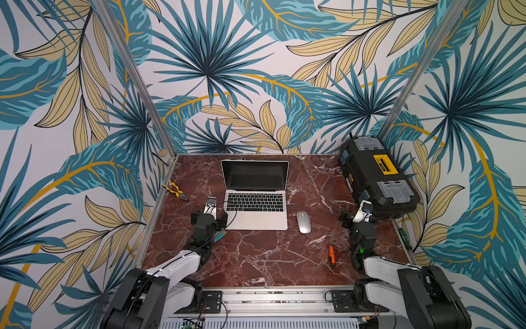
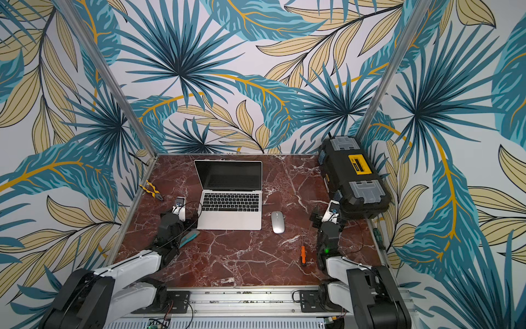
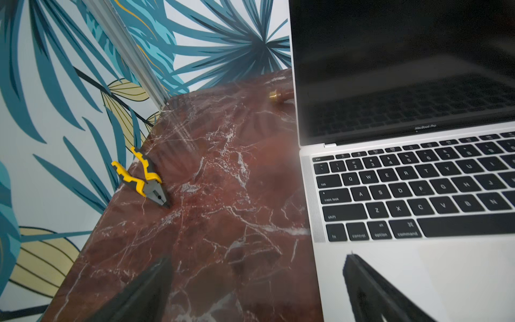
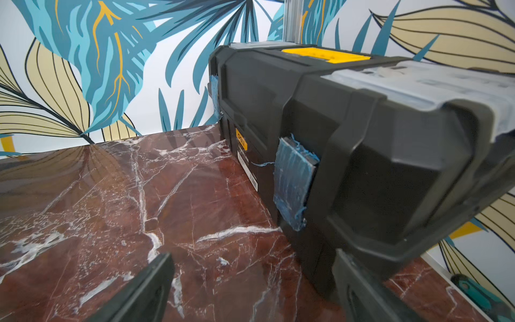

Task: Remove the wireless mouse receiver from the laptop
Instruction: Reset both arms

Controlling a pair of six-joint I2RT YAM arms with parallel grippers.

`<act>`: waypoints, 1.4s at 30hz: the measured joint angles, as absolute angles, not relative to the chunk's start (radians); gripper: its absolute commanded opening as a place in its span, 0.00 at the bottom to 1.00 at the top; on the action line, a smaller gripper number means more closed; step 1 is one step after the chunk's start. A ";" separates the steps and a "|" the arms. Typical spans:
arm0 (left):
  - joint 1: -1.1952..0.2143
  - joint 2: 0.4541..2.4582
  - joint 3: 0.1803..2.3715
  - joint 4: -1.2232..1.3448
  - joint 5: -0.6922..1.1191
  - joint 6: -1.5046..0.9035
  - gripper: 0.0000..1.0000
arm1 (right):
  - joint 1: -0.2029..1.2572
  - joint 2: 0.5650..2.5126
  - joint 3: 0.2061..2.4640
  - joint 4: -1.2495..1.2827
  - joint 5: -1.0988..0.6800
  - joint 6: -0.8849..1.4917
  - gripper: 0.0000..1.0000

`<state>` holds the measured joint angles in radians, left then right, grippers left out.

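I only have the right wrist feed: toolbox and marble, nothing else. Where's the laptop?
Observer: The laptop sits open at the middle back of the table, screen dark.
Operator: Left gripper?
Observer: The left gripper is open. In its wrist view, one finger is over the laptop's palm rest and the other over bare table.
Operator: See the receiver?
Observer: No receiver shows in any view. A silver mouse lies beside the laptop, on the right arm's side.

Open counter (image 1: pixel 256 256) is stretching in front of the laptop (image 1: pixel 256 210) and between it and the pliers (image 1: pixel 175 190). A mouse (image 1: pixel 303 222) is sitting just beside its right; a toolbox (image 1: pixel 370 182) is filling the far right corner; a screwdriver (image 1: pixel 331 255) is lying front right.
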<state>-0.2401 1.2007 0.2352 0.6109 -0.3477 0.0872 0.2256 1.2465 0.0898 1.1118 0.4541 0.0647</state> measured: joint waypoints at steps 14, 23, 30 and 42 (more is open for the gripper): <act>-0.105 1.564 0.330 1.007 -0.175 0.127 1.00 | 0.077 1.542 0.180 1.431 0.221 -0.013 0.99; -0.049 1.563 0.375 0.979 -0.092 0.093 1.00 | 0.034 1.526 0.204 1.415 0.127 0.014 0.99; -0.050 1.563 0.375 0.966 -0.073 0.093 1.00 | 0.032 1.525 0.204 1.414 0.122 0.015 0.99; -0.050 1.563 0.375 0.960 -0.066 0.093 1.00 | 0.032 1.525 0.204 1.407 0.118 0.019 0.99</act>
<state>-0.0498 1.5635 0.3748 0.9596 -0.0662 0.0925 0.0322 1.5249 0.2043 1.4075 0.1181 0.0193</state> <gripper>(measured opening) 0.998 0.992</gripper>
